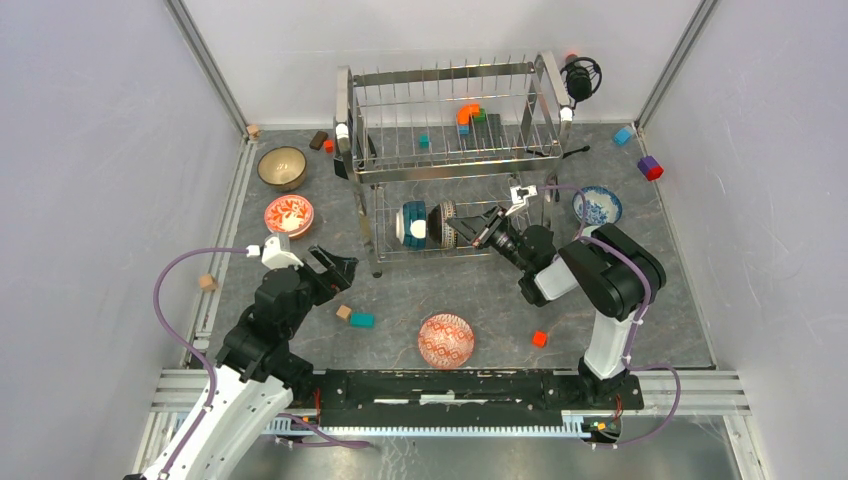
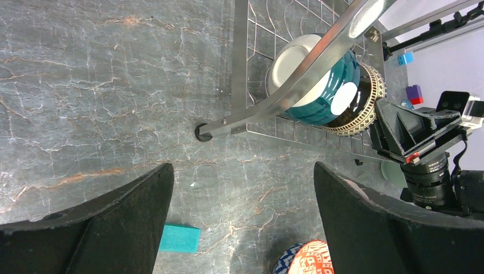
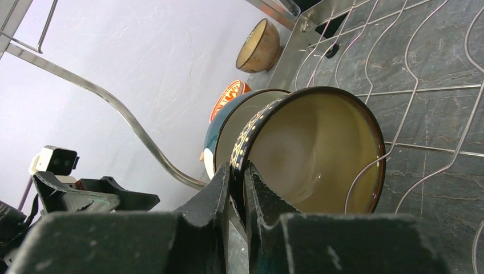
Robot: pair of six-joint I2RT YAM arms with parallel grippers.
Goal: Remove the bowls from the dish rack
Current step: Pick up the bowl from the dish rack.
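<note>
Showing R hand (image 3: 238,177) narrowed onto the rim of the dark bowl (image 3: 319,148), one finger inside the lip, the other outside on the gold-patterned band. Standing on edge in lower tier of dish rack (image 1: 440,172), directly ahead of the fingertips, mouth turned toward the hand, base away. Leaning on teal bowl (image 2: 325,91) just beyond it, touching.

No true long axis (round). Axis of symmetry approx. horizontal, running along the tier away from the hand, w/ rim plane near upright betw. the wires.

Judged glazed ceramic: rigid, fairly heavy for its size, slick, chip-prone vs. steel wire. Best taken at the rim, as here, w/ pinch deep enough to stop swivelling. Prob. needs lifting clear of the wires before drawing back toward the hand, else may snag or drag the teal neighbour.

Showing L hand (image 2: 242,194) spread wide, holding nothing, over the bench (image 2: 85,85), w/ a rack foot just ahead and teal block (image 2: 180,238) beside one finger.

Already out on the bench, well apart from R hand: brown-gold bowl (image 1: 282,167), red-and-white bowl (image 1: 289,215). Nearer R hand's arm: blue-and-white bowl (image 1: 597,206).
</note>
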